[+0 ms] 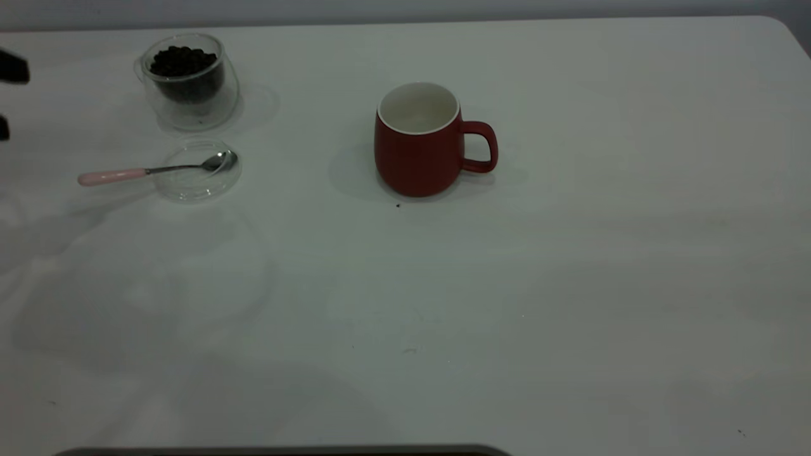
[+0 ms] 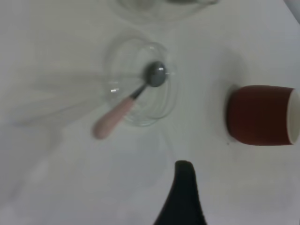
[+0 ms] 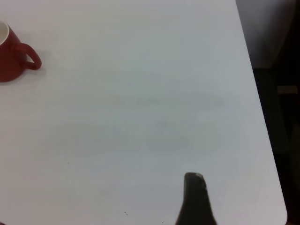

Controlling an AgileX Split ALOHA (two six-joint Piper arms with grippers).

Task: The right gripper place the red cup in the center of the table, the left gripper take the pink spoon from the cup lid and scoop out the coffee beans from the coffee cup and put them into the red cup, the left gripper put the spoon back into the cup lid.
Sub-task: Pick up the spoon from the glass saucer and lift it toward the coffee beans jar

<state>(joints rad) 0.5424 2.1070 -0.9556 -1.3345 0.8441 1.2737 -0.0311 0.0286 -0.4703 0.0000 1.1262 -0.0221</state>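
Showing: the red cup (image 1: 418,142) upright near the middle of the table (image 1: 570,285), white interior empty, loop handle turned toward the right arm's side.
Step in hand: placement of the red cup looks complete; judged from the layout, the spoon pick-up by the left arm comes next and is not yet begun.
Pink spoon (image 1: 155,170): lies untouched, metal bowl resting inside the cup lid (image 1: 197,171), pale pink handle projecting over the lid's rim onto the table.
Long axis of spoon: roughly parallel to the table's far edge in the exterior view; the bowl points toward the red cup, the handle tip toward the left arm's side.
Coffee cup (image 1: 189,81): stands just behind the cup lid, close to it, holding a heap of coffee beans (image 1: 184,62); well apart from the red cup.
Left end effector (image 2: 183,197): above the table near the lid, only one dark finger visible in the wrist view, but it is open; it holds nothing visible.
Right end effector (image 3: 194,201): over bare table, well apart from the red cup; its opening cannot be told.
Next move calls for: a descent onto the pink handle with the fingers set across its long axis, closing on the part outside the lid.
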